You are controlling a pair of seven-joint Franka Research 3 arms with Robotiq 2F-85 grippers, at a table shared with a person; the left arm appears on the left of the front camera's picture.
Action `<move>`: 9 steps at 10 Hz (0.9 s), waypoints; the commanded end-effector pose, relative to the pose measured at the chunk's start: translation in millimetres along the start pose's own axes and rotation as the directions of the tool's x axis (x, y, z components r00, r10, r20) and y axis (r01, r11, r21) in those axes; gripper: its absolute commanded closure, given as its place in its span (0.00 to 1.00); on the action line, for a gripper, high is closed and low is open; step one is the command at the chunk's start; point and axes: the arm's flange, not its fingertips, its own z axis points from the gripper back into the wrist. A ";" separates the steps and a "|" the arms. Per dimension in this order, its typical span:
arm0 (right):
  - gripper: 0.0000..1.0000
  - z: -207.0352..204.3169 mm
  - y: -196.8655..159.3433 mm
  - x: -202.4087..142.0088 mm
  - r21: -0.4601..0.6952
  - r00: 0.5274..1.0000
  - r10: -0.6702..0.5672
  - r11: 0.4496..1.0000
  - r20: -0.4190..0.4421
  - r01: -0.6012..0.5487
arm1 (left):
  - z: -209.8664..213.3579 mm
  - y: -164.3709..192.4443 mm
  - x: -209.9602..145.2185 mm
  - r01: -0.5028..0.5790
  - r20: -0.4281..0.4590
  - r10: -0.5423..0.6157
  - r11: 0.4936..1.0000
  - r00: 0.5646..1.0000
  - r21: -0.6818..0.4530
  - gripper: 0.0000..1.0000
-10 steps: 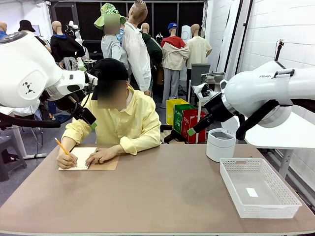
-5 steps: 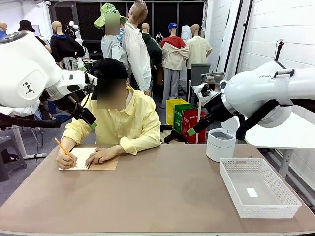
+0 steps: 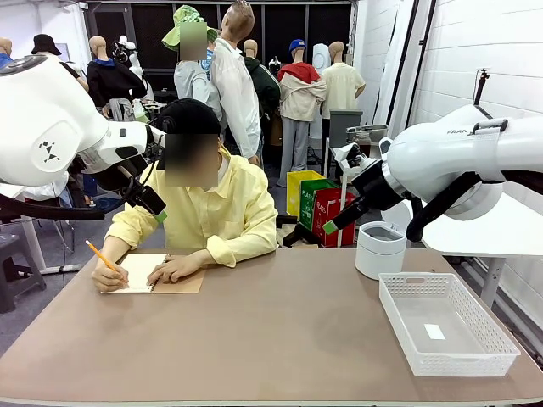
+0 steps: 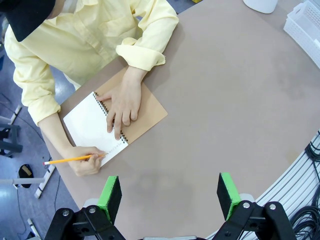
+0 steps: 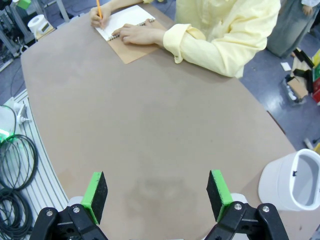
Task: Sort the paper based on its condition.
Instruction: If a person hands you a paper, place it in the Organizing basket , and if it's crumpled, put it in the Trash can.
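A: Sorting started yet?
B: Not that I can see. The paper [image 4: 89, 124] in sight is the open page of the notebook [image 3: 154, 274], far left on the tabletop [image 3: 280, 331], and the person [image 3: 212, 212] is writing on it with a pencil [image 3: 101, 253].
A: And the arms?
B: The left end effector [image 4: 168, 187] and right end effector [image 5: 156, 187] hang over the tabletop, fingers apart, holding nothing.
A: The containers?
B: The basket [image 3: 465, 362], near right, holds just a small white slip [image 3: 433, 331]; the bin [image 3: 379, 250] stands behind it. I'd say all the sorting is left.
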 end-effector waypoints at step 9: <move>0.00 -0.2 -0.6 -0.9 0.013 1.000 0.001 1.000 0.001 -0.001 | 0.0 0.6 -0.2 -0.005 -0.003 0.005 1.000 1.000 0.004 0.00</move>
